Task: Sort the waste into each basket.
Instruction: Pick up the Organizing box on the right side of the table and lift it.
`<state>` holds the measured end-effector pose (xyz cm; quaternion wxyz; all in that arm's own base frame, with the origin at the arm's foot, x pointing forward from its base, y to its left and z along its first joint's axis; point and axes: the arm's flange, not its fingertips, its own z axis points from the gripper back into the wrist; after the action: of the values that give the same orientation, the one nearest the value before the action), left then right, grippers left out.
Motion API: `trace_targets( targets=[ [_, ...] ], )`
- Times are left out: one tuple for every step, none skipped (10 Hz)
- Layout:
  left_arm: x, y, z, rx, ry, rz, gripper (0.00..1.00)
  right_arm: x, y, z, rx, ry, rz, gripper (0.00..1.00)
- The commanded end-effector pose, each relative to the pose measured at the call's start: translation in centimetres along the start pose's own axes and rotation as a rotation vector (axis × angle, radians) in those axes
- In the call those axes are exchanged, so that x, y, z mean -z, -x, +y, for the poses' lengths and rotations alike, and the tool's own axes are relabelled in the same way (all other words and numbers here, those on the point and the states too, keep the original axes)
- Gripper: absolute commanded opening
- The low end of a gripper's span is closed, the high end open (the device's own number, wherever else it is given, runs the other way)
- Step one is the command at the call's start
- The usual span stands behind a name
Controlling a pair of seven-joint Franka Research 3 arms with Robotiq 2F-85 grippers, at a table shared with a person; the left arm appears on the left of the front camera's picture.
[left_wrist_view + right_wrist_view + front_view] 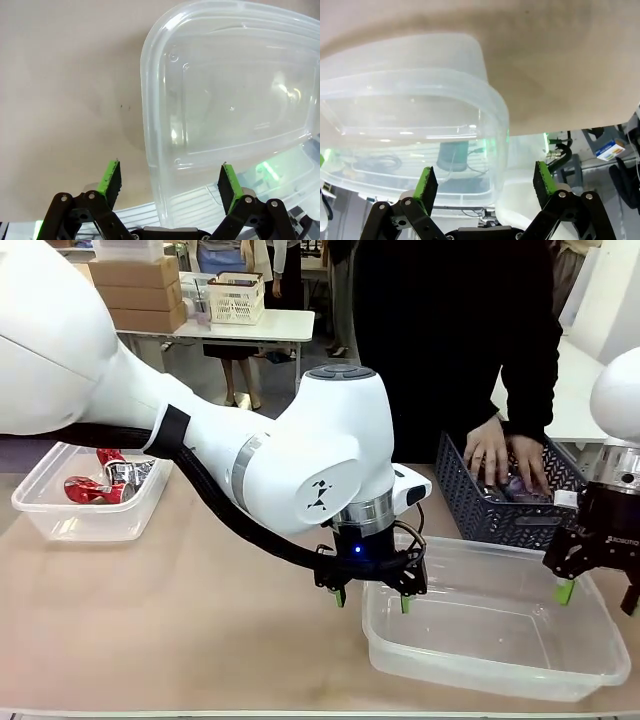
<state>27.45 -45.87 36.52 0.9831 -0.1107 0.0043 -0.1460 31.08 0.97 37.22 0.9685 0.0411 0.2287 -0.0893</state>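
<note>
Front view: left gripper (372, 600), fingers spread and empty, straddles the left rim of the tub (470, 668); right gripper (598, 594), likewise spread, straddles the right rim.

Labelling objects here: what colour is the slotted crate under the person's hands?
The crate is dark grey, almost black; the front view shows it best.

White arms (330, 440), black cable (225, 502), green-padded black jaws.

Near tub (480, 672) is free inside (left gripper (372, 601) straddles its rim); person's hands (505, 455) block the dark crate (462, 495).
</note>
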Motion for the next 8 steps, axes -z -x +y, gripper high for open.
trace_targets(
  targets=[
    [-0.09, -0.21, -0.01, 0.023, 0.004, -0.008, 1.0, 7.07, 4.12, -1.57, 0.049, 0.041, -0.052, 0.98],
    [-0.06, -0.35, -0.02, 0.032, 0.004, -0.005, 0.6, 7.16, 4.3, -1.6, 0.038, 0.071, -0.053, 0.51],
    [-0.05, -0.36, -0.04, 0.037, 0.013, 0.002, 0.42, 7.28, 4.44, -1.41, 0.025, 0.091, -0.067, 0.44],
    [-0.05, -0.31, -0.02, 0.038, 0.011, 0.003, 0.02, 7.34, 4.43, -1.31, 0.058, 0.088, -0.085, 0.0],
    [-0.11, -0.28, 0.06, 0.036, 0.01, -0.001, 0.36, 7.38, 4.47, -1.24, 0.049, 0.075, -0.084, 0.0],
    [-0.16, -0.23, 0.11, 0.037, 0.014, -0.006, 0.0, 7.4, 4.53, -1.19, 0.048, 0.072, -0.087, 0.0],
    [-0.11, -0.17, 0.13, 0.038, 0.014, -0.01, 0.0, 7.37, 4.54, -1.16, 0.044, 0.072, -0.087, 0.18],
    [-0.07, -0.11, 0.18, 0.039, 0.011, -0.012, 0.0, 7.37, 4.52, -1.11, 0.047, 0.075, -0.09, 0.08]
  ],
)
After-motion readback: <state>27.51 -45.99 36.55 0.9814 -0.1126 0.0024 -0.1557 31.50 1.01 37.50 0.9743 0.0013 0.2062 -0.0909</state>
